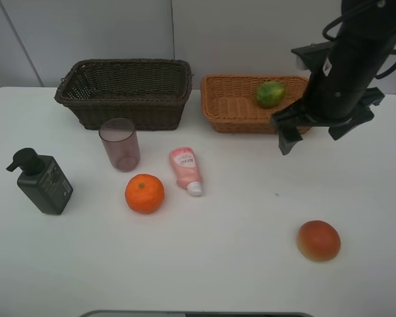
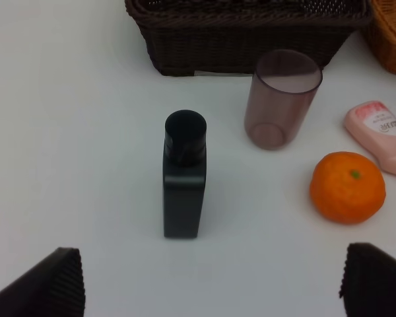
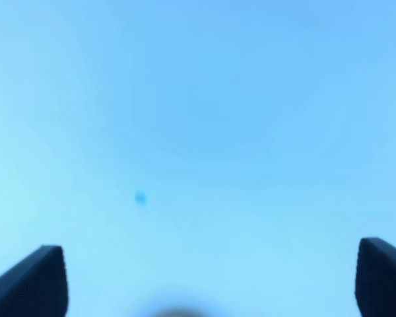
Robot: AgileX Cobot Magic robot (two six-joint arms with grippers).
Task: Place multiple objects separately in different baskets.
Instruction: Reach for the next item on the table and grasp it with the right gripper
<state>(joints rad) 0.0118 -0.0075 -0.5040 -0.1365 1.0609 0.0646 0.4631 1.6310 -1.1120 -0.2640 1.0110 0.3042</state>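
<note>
Right gripper [image 1: 312,134] hangs wide open with nothing between its jaws, at the near rim of the light orange-tan basket [image 1: 218,109]. Just beyond it, inside that basket, lies the green fruit [image 1: 270,94]. The red-orange fruit [image 1: 318,240] sits on the tabletop [image 1: 237,264], well apart on the gripper's near side. Left gripper [image 2: 211,287] is spread fully too, and empty. The pump bottle [image 2: 184,185] stands straight ahead of it. The mauve cup [image 2: 280,99], orange [image 2: 347,187] and pink tube [image 2: 381,132] lie farther out, and the dark brown basket [image 2: 244,46] beyond them.
</note>
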